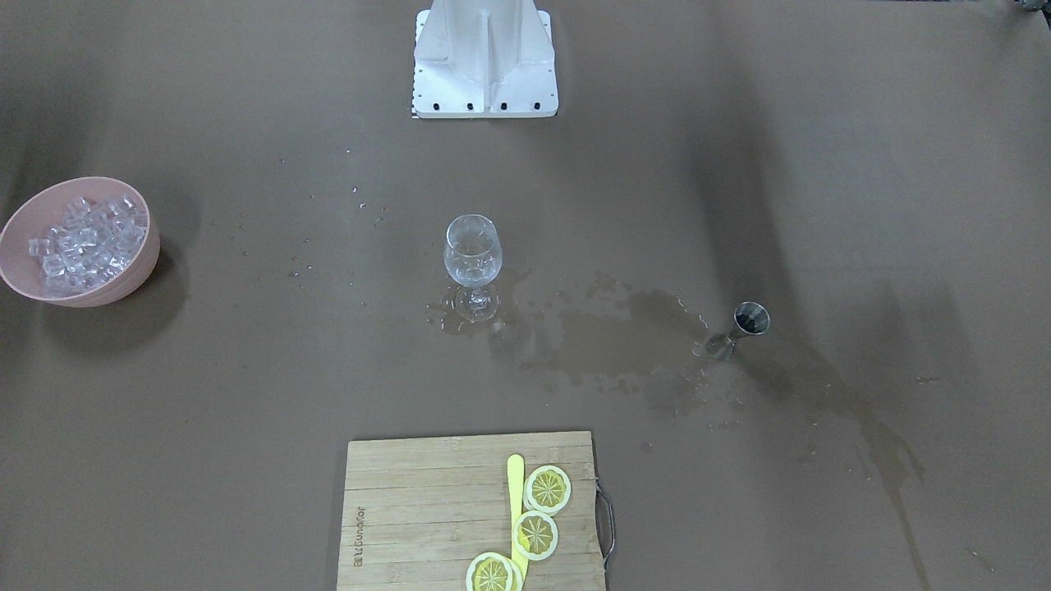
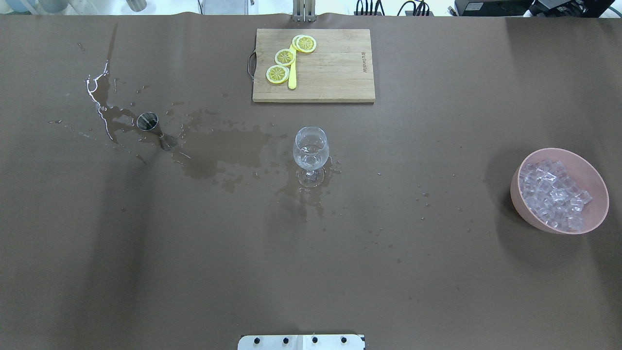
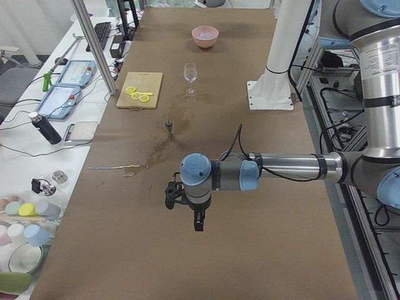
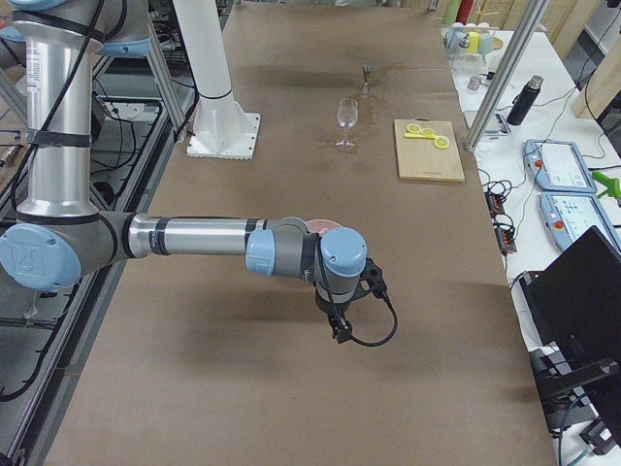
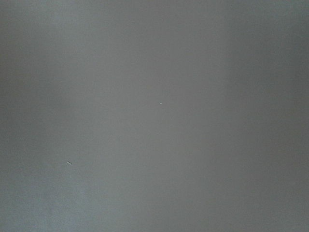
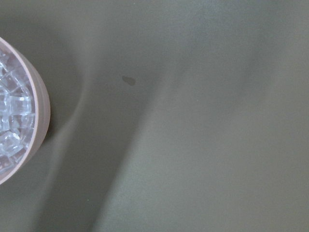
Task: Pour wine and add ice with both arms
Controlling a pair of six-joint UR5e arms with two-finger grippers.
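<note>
**Above the brown table, both arms hang in the air, and the ice sits in its bowl**

Close to the robot, the left arm [image 3: 287, 165] reaches out flat over the table [image 2: 311, 267]. Its left gripper [image 3: 197, 222] points down and touches nothing. It shows only from the side, so I cannot tell if its jaws are apart or closed. The left wrist camera sees only bare table.

The right arm [image 4: 194, 236] also reaches out flat, and its right gripper [image 4: 340, 330] points down above the table. I cannot tell how its jaws stand either. The right wrist camera sees the edge of the pink bowl just beside it.

Farther out, the ice [image 2: 554, 197] is heaped in the pink bowl [image 2: 527, 209] on the robot's right side. A wine glass [image 2: 310, 148] stands upright in the middle, with water drops around its foot. It has something clear inside, but I cannot tell what. A big wet patch [image 2: 223, 146] spreads from the glass toward a small metal jigger [image 2: 150, 124], which stands upright on the robot's left side.

At the far edge lies a wooden cutting board [image 2: 335, 73]. On it are four lemon slices [image 2: 285, 57] and a yellow stick [image 2: 292, 78] that touches them.
</note>
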